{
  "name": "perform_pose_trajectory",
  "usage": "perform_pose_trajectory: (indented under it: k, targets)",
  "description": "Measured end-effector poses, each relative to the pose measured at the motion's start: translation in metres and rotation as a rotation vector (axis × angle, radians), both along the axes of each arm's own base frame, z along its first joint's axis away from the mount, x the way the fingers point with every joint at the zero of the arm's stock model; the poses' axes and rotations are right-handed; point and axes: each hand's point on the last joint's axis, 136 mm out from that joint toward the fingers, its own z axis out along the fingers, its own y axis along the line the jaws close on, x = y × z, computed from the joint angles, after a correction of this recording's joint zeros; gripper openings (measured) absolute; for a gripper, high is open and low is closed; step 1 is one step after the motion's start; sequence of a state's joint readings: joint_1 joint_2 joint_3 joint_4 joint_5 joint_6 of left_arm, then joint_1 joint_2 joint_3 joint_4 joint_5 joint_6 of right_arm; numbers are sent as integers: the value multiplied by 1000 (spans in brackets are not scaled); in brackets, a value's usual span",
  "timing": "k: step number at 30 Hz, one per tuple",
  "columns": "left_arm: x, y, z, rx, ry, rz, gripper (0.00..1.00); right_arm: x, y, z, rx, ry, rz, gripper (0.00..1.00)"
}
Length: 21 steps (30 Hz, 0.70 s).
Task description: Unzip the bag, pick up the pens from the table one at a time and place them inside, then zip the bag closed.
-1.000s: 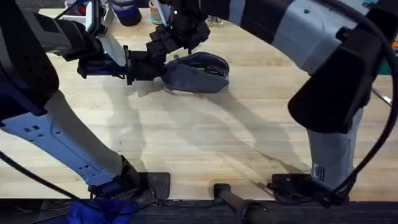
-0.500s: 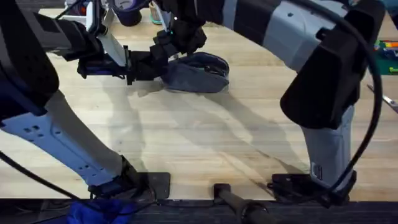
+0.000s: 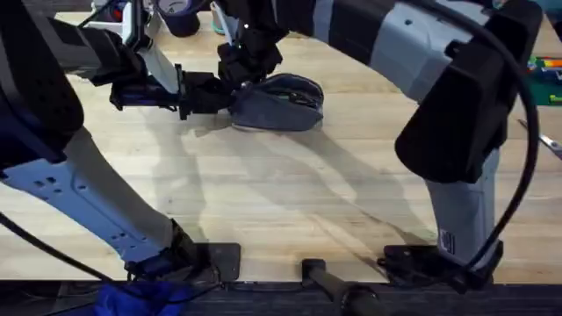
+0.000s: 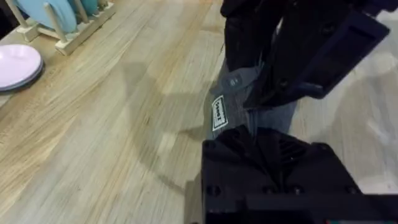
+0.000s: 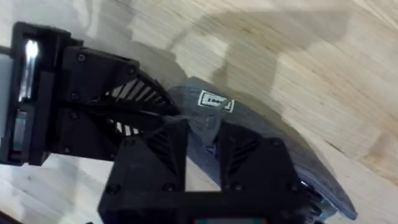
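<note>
Light wooden surface (image 3: 290, 202): blue-grey fabric pouch (image 3: 279, 104) at 12 o'clock; left tool (image 3: 219, 95) clamps its end; right tool (image 3: 247, 72) at zipper, finger state unclear. Risk: pull slipping, pouch dragged.

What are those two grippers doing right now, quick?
Left gripper: closed on the end of the bag.
Right gripper: closing on the bag's top edge.

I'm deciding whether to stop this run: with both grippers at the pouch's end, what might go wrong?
Both the left gripper and right gripper crowd one end of the bag, so the fingers may collide. A pull there might drag the whole pouch across the table instead of moving the zipper.
</note>
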<state>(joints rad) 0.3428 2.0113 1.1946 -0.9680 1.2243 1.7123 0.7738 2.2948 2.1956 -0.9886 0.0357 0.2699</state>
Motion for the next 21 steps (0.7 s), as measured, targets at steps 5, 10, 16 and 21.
perform_pose_trajectory:
  k: [5,10,16,21]
  targets:
    - [0,0,0,0,0,0,43,-1,1,0,4,4,4,83]
    - [0,-1,0,-1,-1,-2,43,-2,1,0,3,6,5,32]
    - [0,-1,1,-3,-1,-1,43,-2,1,5,4,4,7,31]
    - [0,0,1,-3,0,1,43,0,-5,17,-11,-9,-2,29]
